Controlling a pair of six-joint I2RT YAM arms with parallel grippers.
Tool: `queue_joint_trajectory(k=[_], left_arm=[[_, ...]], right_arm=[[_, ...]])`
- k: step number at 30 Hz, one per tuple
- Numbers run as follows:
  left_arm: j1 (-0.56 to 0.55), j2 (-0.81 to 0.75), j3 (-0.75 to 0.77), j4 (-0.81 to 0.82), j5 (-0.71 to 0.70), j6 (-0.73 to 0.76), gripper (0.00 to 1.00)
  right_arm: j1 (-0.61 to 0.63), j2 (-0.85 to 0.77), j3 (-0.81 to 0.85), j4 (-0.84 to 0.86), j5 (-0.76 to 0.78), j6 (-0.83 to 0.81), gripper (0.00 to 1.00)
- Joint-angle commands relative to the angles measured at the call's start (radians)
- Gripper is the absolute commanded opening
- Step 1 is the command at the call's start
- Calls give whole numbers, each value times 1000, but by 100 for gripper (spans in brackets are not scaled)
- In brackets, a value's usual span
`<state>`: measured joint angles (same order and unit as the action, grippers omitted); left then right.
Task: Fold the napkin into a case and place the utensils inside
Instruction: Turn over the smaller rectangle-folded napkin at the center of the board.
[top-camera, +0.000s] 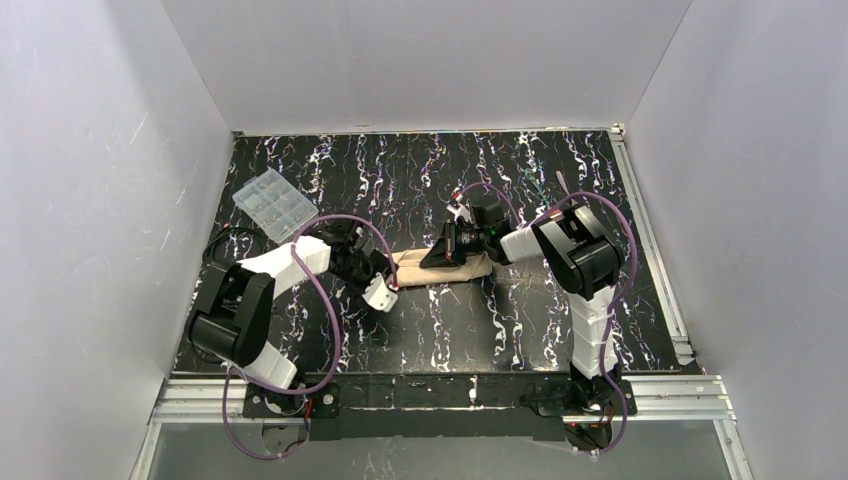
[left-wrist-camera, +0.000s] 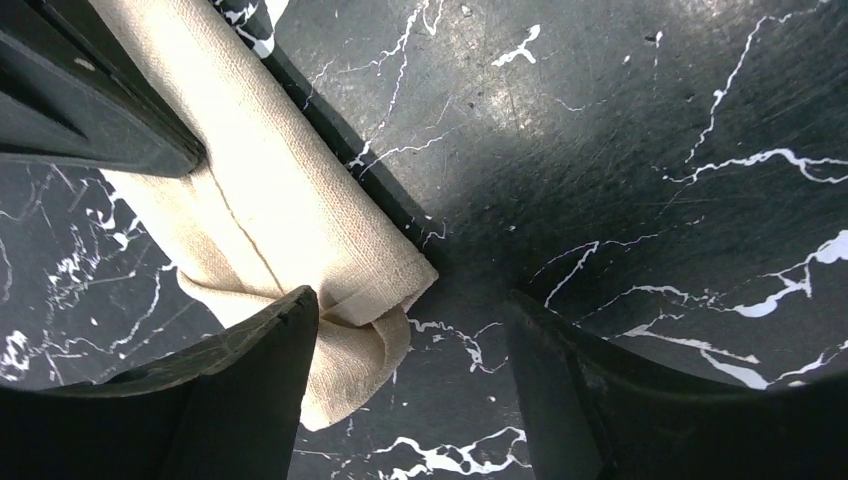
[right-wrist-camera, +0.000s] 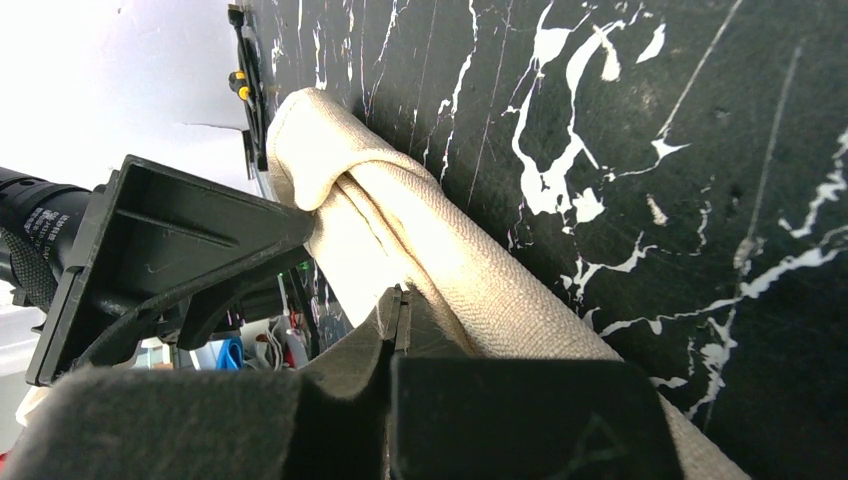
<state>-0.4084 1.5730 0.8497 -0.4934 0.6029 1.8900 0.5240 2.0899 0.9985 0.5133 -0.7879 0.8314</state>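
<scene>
At mid-bench (top-camera: 450, 340), the folded napkin (top-camera: 432, 270) lies flat. Right tool (right-wrist-camera: 397, 312) is clenched on its fold; left tool (left-wrist-camera: 410, 305) is released, straddling its end corner, bare bench alongside.

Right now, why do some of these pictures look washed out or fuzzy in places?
Right wrist view: the white wall at upper left is blown out, and the right tool's fingers are a dark blur, while the folded tan-beige cloth napkin is sharp. Left wrist view: a pale sheen glares off the black white-veined table. Top view: evenly lit.
</scene>
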Motion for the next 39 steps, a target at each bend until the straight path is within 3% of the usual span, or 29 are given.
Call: queue_joint_trajectory(k=[1, 9, 24, 39], left_arm=[[-7, -20, -37, -6, -11, -129, 67], [-26, -82, -123, 250, -72, -381, 63], [-43, -205, -177, 374, 3, -545, 67], [-55, -73, -90, 350, -38, -725, 69]], right_arm=[[-9, 19, -21, 20, 19, -13, 1], [-9, 12, -23, 18, 15, -23, 1], [-10, 7, -41, 40, 12, -17, 1], [-10, -10, -58, 81, 9, 10, 1]])
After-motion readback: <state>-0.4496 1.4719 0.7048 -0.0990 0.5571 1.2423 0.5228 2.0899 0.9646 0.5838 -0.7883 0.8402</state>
